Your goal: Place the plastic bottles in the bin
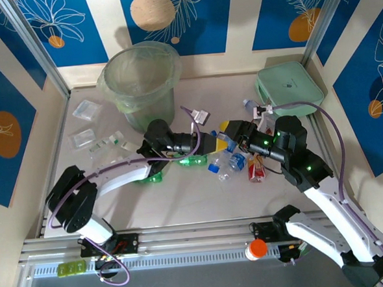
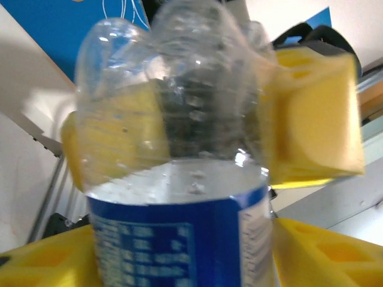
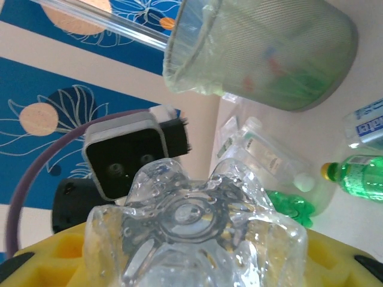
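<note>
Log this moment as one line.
clear bottle gripped at both ends | left pincer shut on label part | right pincer shut on base | bin upright

Top ext: fixed high behind arm bases, looking down & fwd across whole table (image 1: 182, 202) to patterned back wall; wide, far off. Left wrist: v. close, aimed along clear bottle (image 2: 179, 197) past its label to base end, w/ right gripper fingers (image 2: 314, 119) facing lens, side rail beyond. Right wrist: v. close, low, aimed at same bottle's base (image 3: 191, 227) from opposite direction; left wrist cam housing (image 3: 125, 158) straight ahead, bin (image 3: 263, 66) behind. Shared: bottle in both wrist views, from opposite ends; bin (image 1: 143, 101) in top ext & right wrist.
</note>
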